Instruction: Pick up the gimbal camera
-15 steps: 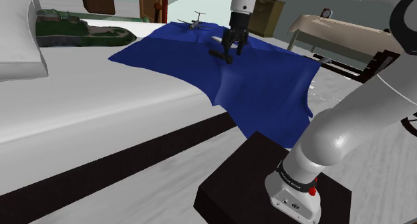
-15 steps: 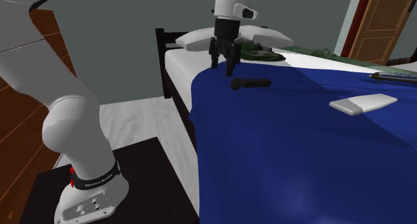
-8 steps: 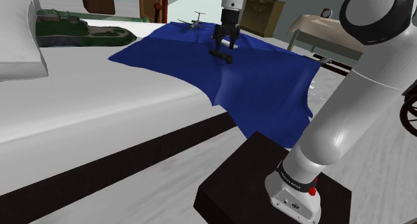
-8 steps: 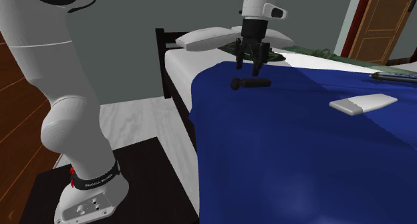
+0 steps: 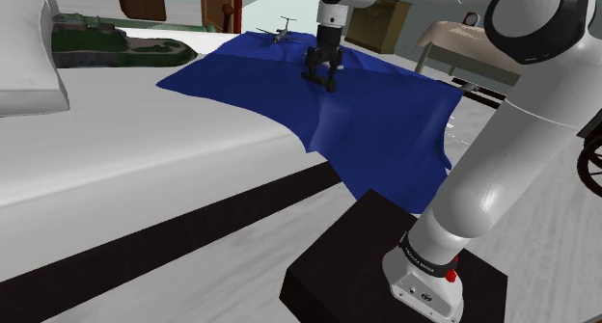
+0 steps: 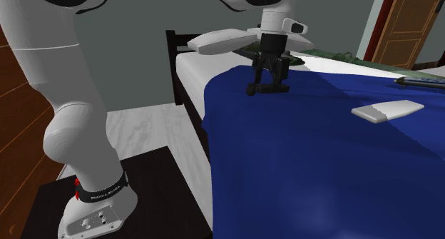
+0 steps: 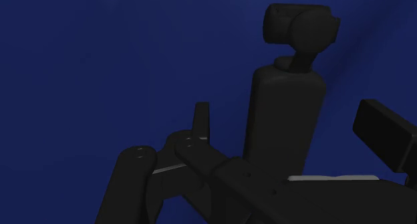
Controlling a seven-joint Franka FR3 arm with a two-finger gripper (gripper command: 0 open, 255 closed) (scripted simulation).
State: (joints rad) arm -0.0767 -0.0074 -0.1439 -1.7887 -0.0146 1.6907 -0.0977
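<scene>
While the dark box stand [image 5: 386,263] takes up the shoulder view's lower right as the nearest thing, the white arm [image 5: 482,176] climbs off it and arcs over toward that view's upper left. Next out is the bed [image 5: 145,167], plain white on top, and a deep blue blanket [image 5: 386,119] is draped across it and hangs over the edge by the stand. On that blanket, about midway across it in the shoulder view and toward the blanket's left end in the second exterior view, lies the gimbal camera [image 7: 287,89], all black, flat on its side with the rounded head at one end of the stubby handle. The hand [image 7: 291,132] is right down over it, pointing at the bed, and it's spread fairly wide: the wrist view has the black fingers [image 7: 384,132] standing on either side of the handle with a strip of blue showing between each one and the camera, so nothing is clamped. A bit further along the blanket in the second exterior view there's a flat white slab [image 6: 385,110]. Beyond that comes a small model airplane [image 5: 283,30] at the blanket's far end, a green lumpy thing [image 5: 106,37] and a pale pillow [image 5: 24,61] on the bed. Farthest back are a brown wooden door [image 6: 406,23] and a beige table [image 5: 482,41].
</scene>
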